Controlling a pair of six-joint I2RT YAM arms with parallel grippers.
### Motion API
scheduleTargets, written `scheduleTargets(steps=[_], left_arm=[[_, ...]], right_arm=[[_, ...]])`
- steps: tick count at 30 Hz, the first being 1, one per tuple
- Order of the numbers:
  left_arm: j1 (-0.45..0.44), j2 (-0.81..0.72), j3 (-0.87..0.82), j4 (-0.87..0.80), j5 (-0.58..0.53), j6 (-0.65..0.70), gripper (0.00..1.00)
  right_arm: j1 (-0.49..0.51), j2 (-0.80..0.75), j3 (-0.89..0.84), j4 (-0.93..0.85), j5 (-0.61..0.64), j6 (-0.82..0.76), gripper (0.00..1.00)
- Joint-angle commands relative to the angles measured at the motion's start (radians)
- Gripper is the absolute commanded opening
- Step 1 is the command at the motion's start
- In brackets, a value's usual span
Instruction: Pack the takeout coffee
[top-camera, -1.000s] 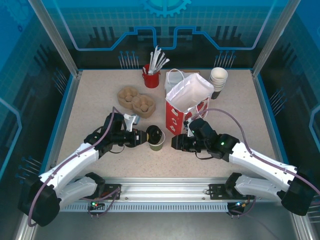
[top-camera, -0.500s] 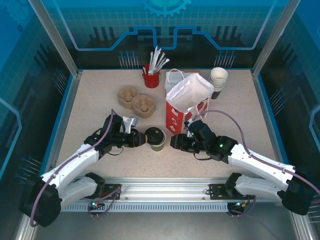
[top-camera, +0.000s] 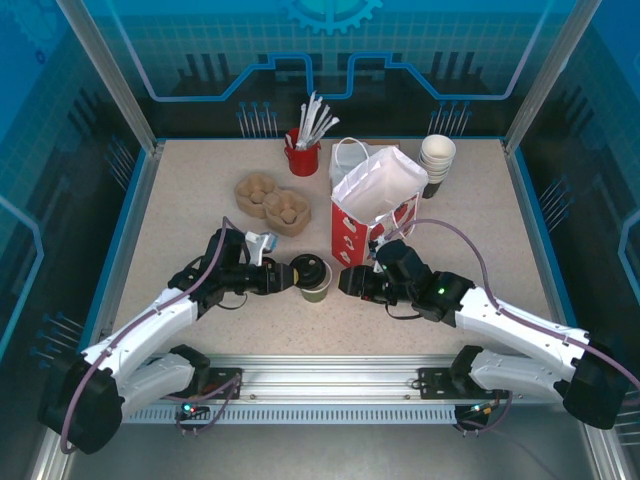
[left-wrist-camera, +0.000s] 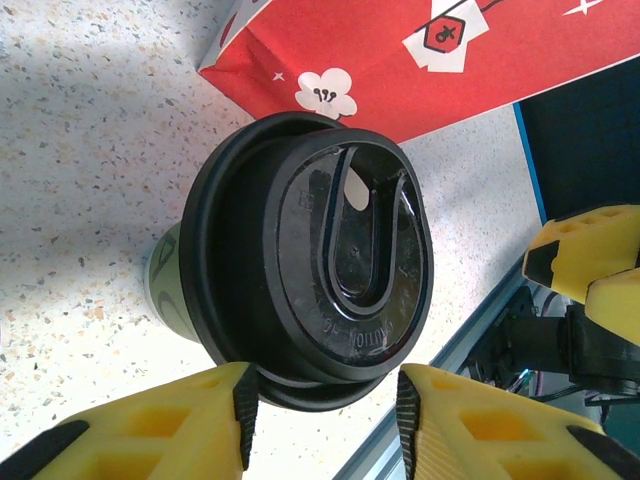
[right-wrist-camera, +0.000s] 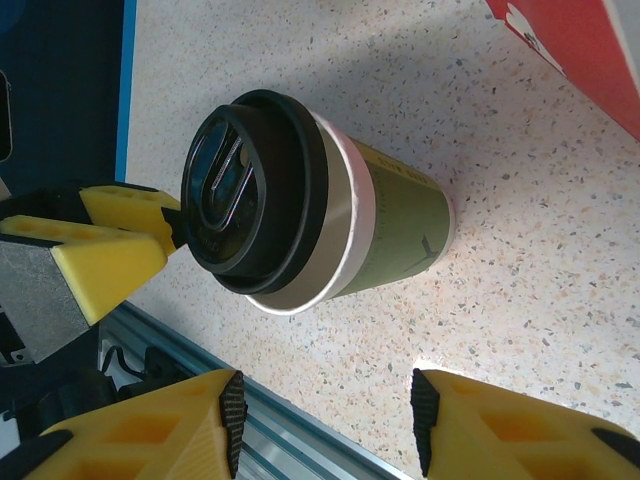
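The takeout coffee (top-camera: 313, 279), an olive-green paper cup (right-wrist-camera: 392, 222) under a black lid (left-wrist-camera: 310, 260), stands on the speckled table in front of the red bag. The lid sits crooked, so the cup's white rim shows on one side in the right wrist view. My left gripper (top-camera: 291, 275) is open just left of the cup. In the left wrist view, one pad of the left gripper (left-wrist-camera: 322, 412) touches the lid's edge and the other stands off it. My right gripper (top-camera: 346, 283) is open and empty just right of the cup. In its wrist view the right gripper (right-wrist-camera: 328, 420) stops short of the cup.
An open red paper bag (top-camera: 372, 205) with a white lining stands right behind the cup. Brown pulp cup carriers (top-camera: 272, 202) lie at back left. A red mug of white utensils (top-camera: 303, 152) and a stack of white-rimmed cups (top-camera: 437, 160) stand at the back. The metal rail (top-camera: 320, 375) runs along the front.
The left gripper's jaws have spread apart around the lid. The right gripper has opened wider and slid a little left toward the cup. The cup stays put.
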Motion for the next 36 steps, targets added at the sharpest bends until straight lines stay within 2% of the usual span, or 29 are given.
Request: scheduleTargets(steps=[1,24,28,32,36], left_arm=[[0.008,0.011,-0.004,0.015,0.042,0.008,0.44],[-0.011,0.022,0.075,-0.025,0.056,0.027,0.47],[-0.011,0.009,0.099,-0.077,0.018,0.059,0.49],[-0.01,0.01,0.14,-0.14,-0.056,0.116,0.54],[-0.01,0.049,0.183,-0.154,-0.084,0.158,0.58]], right_arm=[[0.015,0.003,0.002,0.011,0.02,0.004,0.5],[0.014,-0.03,-0.005,-0.009,0.041,-0.003,0.51],[0.014,-0.039,-0.008,-0.017,0.046,-0.004,0.51],[0.016,-0.046,-0.009,-0.018,0.049,-0.007,0.51],[0.014,-0.047,-0.01,-0.017,0.049,-0.007,0.51]])
